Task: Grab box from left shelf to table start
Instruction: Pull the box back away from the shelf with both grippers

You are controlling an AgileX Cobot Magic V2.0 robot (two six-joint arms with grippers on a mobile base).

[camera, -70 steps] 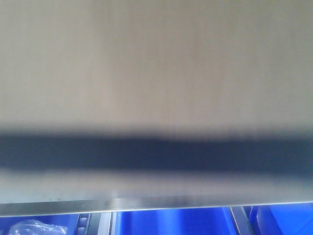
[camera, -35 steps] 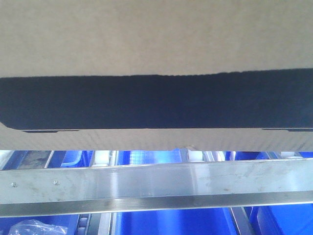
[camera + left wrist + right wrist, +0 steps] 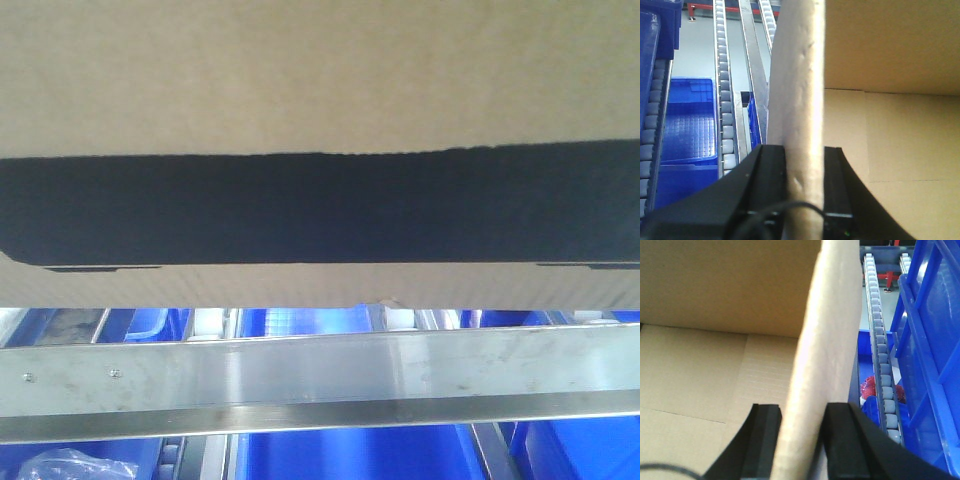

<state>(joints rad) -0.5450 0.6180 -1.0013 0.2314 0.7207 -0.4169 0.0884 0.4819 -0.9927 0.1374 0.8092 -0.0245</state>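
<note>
Now steady after its blur, the box [image 3: 320, 80] hangs clear above the shelf [image 3: 320, 375], walls pinched in the left pincer [image 3: 804, 151] and right pincer [image 3: 801, 410], lift apparently done.

Front view: pressed close to the box [image 3: 320, 75], level, facing the shelf [image 3: 300, 375] rail just beneath. Wrist views look out along the left gripper [image 3: 802, 160] and right gripper [image 3: 801, 412] — very near, one per box wall, both sharing the box's inside.
</note>
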